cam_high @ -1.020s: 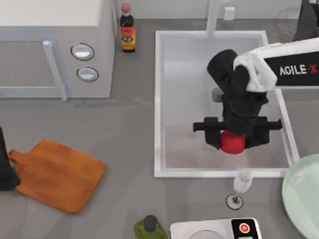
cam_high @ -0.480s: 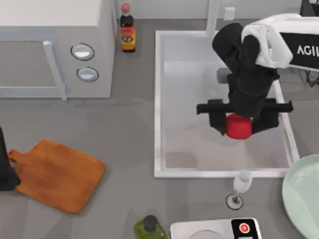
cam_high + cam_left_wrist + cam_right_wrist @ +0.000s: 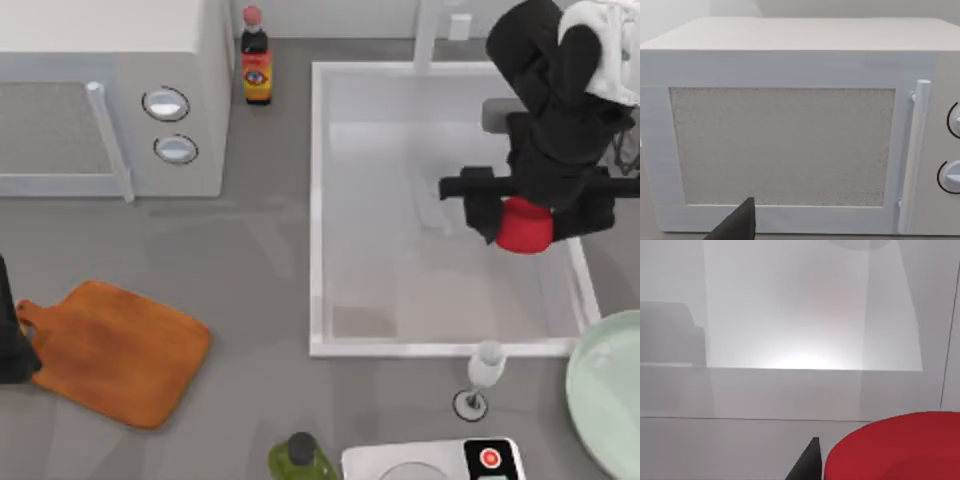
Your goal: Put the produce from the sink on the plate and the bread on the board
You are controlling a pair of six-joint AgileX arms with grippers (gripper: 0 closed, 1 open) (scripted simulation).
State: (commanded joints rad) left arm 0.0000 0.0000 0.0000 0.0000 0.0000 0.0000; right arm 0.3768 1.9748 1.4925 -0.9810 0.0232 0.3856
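1. Right gripper (image 3: 525, 222) clamped on the produce (image 3: 524, 226), held above the right side of the sink (image 3: 318, 200).
2. Red fruit gripped between the black fingers (image 3: 483, 215), showing just beneath the gripper body from above.
3. In the right wrist view, produce (image 3: 900, 447) close up beside a dark fingertip (image 3: 807, 462), with the pale sink floor (image 3: 810, 325) behind it.
4. Sink's right rim beneath the right part of the gripper; near rim well in front of it.
5. Plate (image 3: 605, 395) in front of the gripper and to its right, at the table's right edge, well apart from the fruit.
6. Wine glass (image 3: 484, 374) in front of the gripper, just outside the sink's near rim.
7. Board (image 3: 115, 350) far to the gripper's left and nearer the front, flat on the table (image 3: 250, 280), with its handle pointing left.
8. Left arm (image 3: 12, 335) parked at the table's left edge, beside the board's handle.
9. Left gripper: cannot tell whether apart or together; one dark fingertip (image 3: 737, 225) seen in the left wrist view in front of the microwave (image 3: 790, 125).
10. Microwave (image 3: 110, 100) far to the right gripper's left, at the back, with a sauce bottle (image 3: 256, 58) between it and the sink.
11. Green bottle (image 3: 298, 458) and a white appliance (image 3: 430, 460) at the front edge.
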